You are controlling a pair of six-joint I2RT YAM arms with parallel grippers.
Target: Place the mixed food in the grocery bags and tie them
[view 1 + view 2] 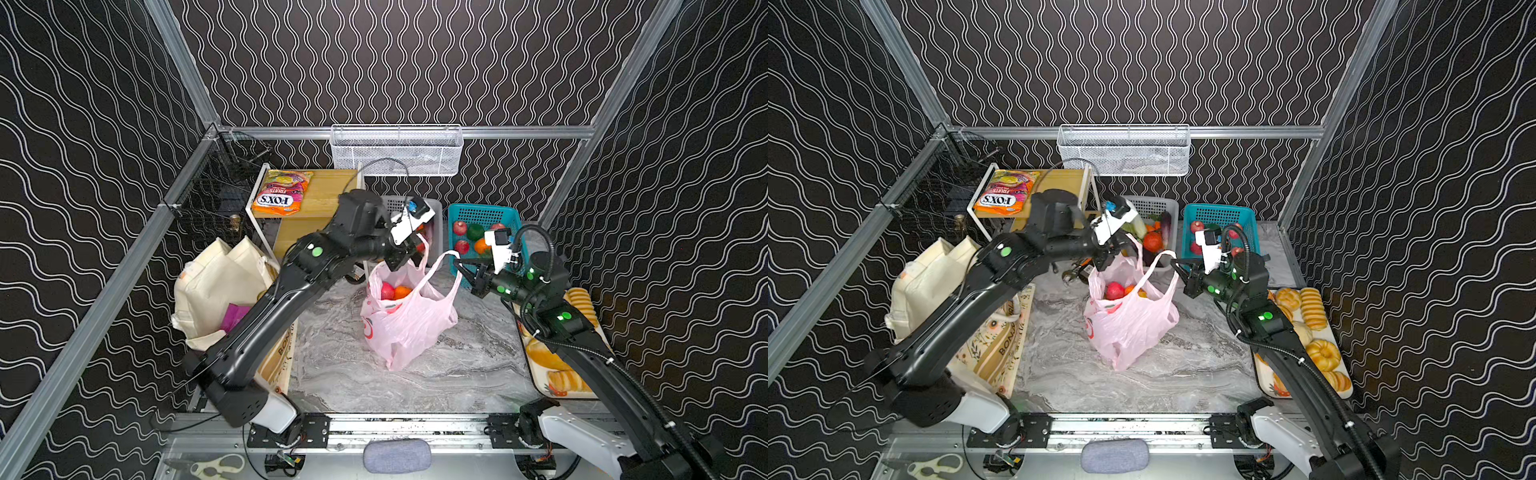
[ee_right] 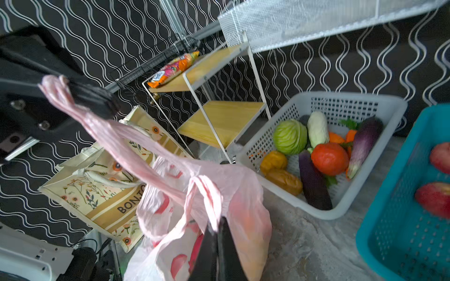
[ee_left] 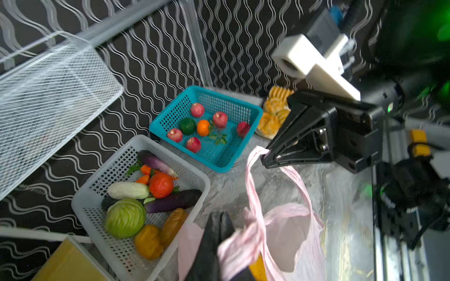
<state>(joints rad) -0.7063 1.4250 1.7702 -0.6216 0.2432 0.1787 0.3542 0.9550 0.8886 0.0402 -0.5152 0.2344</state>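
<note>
The left tool (image 1: 409, 251) is seen clamped shut, and one handle of the pink plastic bag (image 1: 409, 322) is pinched between its fingers, just in front of the grey basket (image 1: 1152, 205). The right tool (image 1: 458, 264) is closed as well, with the other handle caught at its tip, in front of the teal basket (image 1: 484, 216). Both handles are drawn up and apart, so the mouth of the bag is held open between the two tools.

The bag itself is stood on the marble table (image 1: 457, 374), about the middle, with its bottom rested on the surface. Inside it, a pink-red fruit (image 1: 387, 291) and an orange fruit (image 1: 402, 292) can be made out side by side. In the left wrist view, the tool's dark fingers (image 3: 211, 233) are pressed together, with pink plastic bunched against them.

Over on the left, the cream canvas tote (image 1: 216, 282) is slumped beside the left arm, and a purple packet (image 1: 235, 316) is glimpsed in its opening. An orange sweets packet (image 1: 282, 193) is laid on top of the wooden shelf (image 1: 328, 191) at the back. Vegetables are seen in the grey basket, fruit in the teal one.
</note>
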